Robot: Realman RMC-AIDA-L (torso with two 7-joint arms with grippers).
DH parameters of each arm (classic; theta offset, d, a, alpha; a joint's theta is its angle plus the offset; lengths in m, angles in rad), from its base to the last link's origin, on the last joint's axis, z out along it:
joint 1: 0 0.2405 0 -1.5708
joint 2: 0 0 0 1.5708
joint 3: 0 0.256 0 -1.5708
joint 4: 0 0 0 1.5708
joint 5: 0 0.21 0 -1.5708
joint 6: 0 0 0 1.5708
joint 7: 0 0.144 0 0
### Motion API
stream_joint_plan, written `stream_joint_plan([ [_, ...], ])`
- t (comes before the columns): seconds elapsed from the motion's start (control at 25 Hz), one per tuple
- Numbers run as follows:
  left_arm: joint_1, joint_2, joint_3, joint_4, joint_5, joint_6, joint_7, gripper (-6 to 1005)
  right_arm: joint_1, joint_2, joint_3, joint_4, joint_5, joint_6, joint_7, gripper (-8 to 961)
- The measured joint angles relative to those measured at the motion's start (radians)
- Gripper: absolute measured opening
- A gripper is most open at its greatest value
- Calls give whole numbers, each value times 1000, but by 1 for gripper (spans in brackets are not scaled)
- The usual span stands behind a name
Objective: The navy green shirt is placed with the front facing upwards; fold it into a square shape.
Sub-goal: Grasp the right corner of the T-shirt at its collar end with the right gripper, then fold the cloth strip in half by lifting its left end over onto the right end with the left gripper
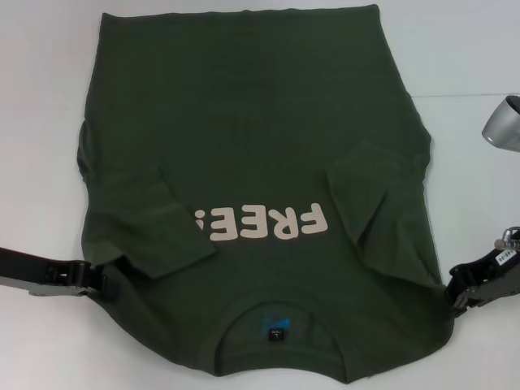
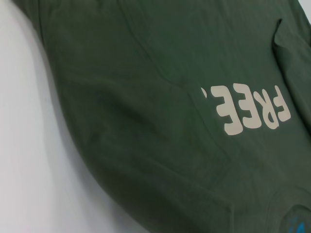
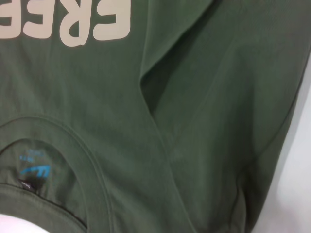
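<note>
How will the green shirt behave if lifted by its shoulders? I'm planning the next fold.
The navy green shirt will probably drape limply: both sleeves already lie folded inward with soft creases. It looks light, so it may drag across the white table. The left gripper and right gripper sit at its shoulders.

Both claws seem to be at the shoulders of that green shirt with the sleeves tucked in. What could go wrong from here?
The left claw and right claw sit at opposite edges of the navy green shirt, near the collar. If one lifts sooner or higher, the fold may come out crooked, not square. Both folded-in sleeves lie loose on top, so they might flop back open. How firmly either claw grips cannot be seen; cloth could slip free.
</note>
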Motion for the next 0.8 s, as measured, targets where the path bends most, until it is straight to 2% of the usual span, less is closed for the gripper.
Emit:
stream_joint_plan([
  [0.28, -1, 0, 0, 0, -1, 0, 0, 68, 0, -4, -11, -6, 0, -5, -8, 96],
  [0.6, 2, 2, -8, 1, -15, -2, 9, 68, -12, 2, 5, -48, 14, -28, -32, 36],
  [0.8, 5, 6, -28, 2, -21, 4, 14, 67, -27, -6, 90, -50, 43, -45, -76, 34],
])
